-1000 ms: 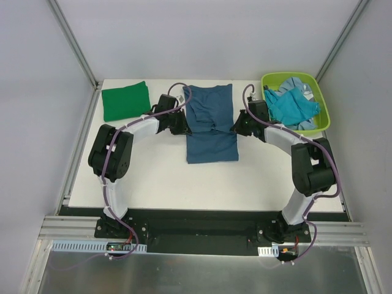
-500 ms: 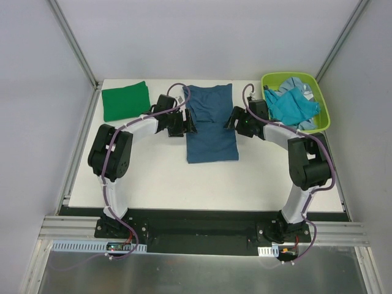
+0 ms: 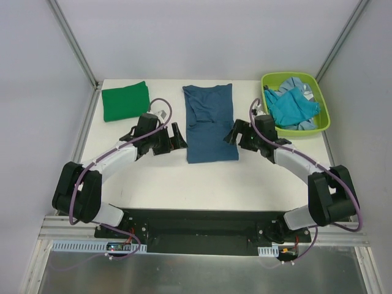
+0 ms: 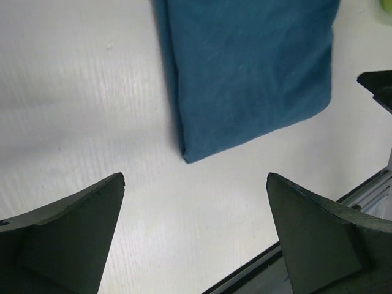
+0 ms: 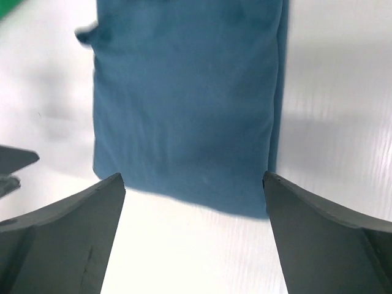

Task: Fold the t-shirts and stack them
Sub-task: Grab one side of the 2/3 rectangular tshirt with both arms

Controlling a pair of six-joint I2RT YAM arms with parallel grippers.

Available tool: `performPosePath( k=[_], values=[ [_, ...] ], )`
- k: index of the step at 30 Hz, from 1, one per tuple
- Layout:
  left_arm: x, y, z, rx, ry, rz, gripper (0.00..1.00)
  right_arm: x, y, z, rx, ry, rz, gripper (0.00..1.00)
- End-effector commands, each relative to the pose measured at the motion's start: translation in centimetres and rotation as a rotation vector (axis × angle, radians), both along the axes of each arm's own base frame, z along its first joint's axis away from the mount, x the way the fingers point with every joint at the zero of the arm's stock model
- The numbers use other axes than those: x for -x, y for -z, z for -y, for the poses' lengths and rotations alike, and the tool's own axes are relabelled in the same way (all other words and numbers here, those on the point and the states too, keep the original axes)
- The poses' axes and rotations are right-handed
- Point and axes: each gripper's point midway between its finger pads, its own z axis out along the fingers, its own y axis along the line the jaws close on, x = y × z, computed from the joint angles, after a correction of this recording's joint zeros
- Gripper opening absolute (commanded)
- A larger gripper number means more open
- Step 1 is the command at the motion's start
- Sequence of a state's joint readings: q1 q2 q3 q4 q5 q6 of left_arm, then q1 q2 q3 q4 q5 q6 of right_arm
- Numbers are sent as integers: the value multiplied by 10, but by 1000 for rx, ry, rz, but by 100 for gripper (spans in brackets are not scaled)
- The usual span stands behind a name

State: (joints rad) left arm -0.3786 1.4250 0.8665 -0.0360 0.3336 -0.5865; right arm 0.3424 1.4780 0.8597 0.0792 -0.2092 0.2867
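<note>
A dark teal-blue t-shirt (image 3: 209, 122) lies folded into a long rectangle in the middle of the white surface (image 3: 159, 177), running from the far edge toward the near side, with a few wrinkles across its far half. The left pincer (image 3: 179, 137) sits low just left of the shirt's near half, pointing right at it. Its fingers are spread wide and hold nothing. In the left wrist view the shirt's near left corner lies ahead of the gap between the fingers, with bare surface between cloth and fingertips. The right pincer (image 3: 233, 133) mirrors it just right of the same near half, pointing left. Its fingers are also spread wide and grip nothing. In the right wrist view the shirt's near edge shows in the space between the two fingers. Neither pincer touches the cloth.

A bright green t-shirt (image 3: 125, 101) lies folded flat at the far left corner, right beside the left arm's wrist. At the far right stands a lime-green bin (image 3: 324, 116) holding a crumpled turquoise t-shirt (image 3: 288, 107) and a pale blue t-shirt (image 3: 295, 82) behind it
</note>
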Motion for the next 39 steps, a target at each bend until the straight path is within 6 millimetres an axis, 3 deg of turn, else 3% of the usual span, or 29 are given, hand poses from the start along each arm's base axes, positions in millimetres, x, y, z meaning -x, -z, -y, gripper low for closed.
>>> performPosePath(
  k=[1, 5, 7, 10, 12, 17, 21, 27, 33, 39],
  values=[
    [16, 22, 8, 32, -4, -70, 99, 28, 12, 10, 6, 49, -22, 96],
    [18, 37, 23, 25, 11, -100, 95, 38, 31, 30, 27, 167, -59, 96],
    [13, 45, 25, 16, -5, -118, 92, 40, 34, 31, 7, 178, -53, 96],
    [13, 60, 31, 7, 1, -164, 79, 40, 39, 36, -26, 251, -84, 98],
    [17, 70, 34, 3, 17, -196, 64, 44, 49, 41, -64, 327, -112, 99],
    [18, 80, 41, -8, 22, -225, 56, 44, 51, 33, -160, 335, -109, 93],
    [17, 86, 47, -16, 31, -240, 43, 45, 59, 25, -178, 306, -145, 86],
    [10, 97, 46, -45, 5, -266, 0, 52, 73, 12, -225, 269, -215, 69],
    [11, 97, 43, -59, 6, -263, 0, 49, 86, 9, -221, 265, -251, 55],
    [13, 90, 43, -52, 18, -244, 0, 48, 82, 14, -200, 264, -204, 8]
  ],
)
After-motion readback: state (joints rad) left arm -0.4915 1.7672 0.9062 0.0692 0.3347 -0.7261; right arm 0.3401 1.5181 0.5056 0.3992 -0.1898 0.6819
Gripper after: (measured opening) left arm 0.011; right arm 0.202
